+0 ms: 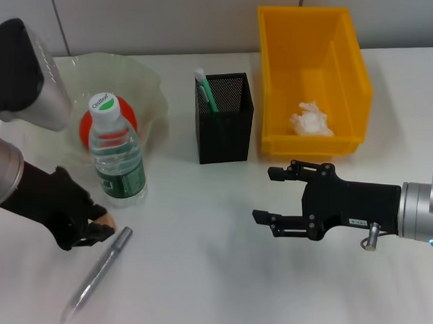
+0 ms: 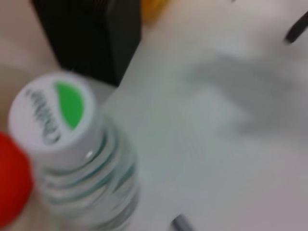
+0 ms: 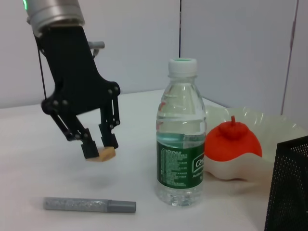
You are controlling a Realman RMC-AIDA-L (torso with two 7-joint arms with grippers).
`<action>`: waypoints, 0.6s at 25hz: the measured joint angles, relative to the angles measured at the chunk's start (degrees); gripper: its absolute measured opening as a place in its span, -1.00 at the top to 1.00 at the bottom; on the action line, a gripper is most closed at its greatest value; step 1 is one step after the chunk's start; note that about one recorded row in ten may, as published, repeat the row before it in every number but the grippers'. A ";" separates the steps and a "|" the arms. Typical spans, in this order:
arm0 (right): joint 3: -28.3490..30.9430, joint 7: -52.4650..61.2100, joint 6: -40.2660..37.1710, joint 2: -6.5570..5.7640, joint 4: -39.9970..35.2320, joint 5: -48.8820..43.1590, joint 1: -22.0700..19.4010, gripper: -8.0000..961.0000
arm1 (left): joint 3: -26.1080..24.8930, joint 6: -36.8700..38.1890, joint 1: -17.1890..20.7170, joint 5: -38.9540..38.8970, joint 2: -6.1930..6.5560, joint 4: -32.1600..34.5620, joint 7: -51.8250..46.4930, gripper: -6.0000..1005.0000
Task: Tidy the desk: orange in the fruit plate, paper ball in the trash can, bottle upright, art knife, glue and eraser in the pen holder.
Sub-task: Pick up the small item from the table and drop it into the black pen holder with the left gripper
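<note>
My left gripper hovers low over the table's front left, shut on a small tan eraser; the right wrist view shows it lifted off the surface. A grey art knife lies on the table just in front of it. Behind the gripper the water bottle stands upright. The orange sits in the pale fruit plate. A green-and-white glue stick stands in the black mesh pen holder. The paper ball lies in the yellow trash can. My right gripper hangs open at centre right, holding nothing.
The bottle stands between the left gripper and the pen holder. The plate is close behind the bottle. White wall runs along the table's far edge.
</note>
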 joint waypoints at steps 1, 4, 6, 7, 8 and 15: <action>0.06 0.01 0.04 0.00 0.00 0.00 0.00 -0.64 | -1.47 1.01 -0.25 -2.15 0.03 0.00 1.24 0.45; 0.39 0.00 0.06 0.00 0.01 0.00 0.00 -0.64 | -5.28 3.43 -0.70 -8.36 0.09 0.01 4.01 0.45; 0.81 0.00 0.07 0.00 0.06 0.00 0.01 -0.64 | -7.75 4.82 -0.81 -12.72 0.13 0.18 5.85 0.45; 0.81 0.00 0.07 0.00 0.06 0.00 0.01 -0.64 | -9.28 5.38 -0.89 -15.56 0.16 0.20 6.88 0.45; 0.82 -0.01 0.07 0.00 0.10 0.00 0.03 -0.63 | -9.80 5.54 -0.96 -16.74 0.18 0.20 7.32 0.45; 1.14 -0.09 0.17 0.00 0.19 0.00 0.04 -0.64 | -11.92 5.85 -1.50 -24.81 0.13 -0.34 10.32 0.45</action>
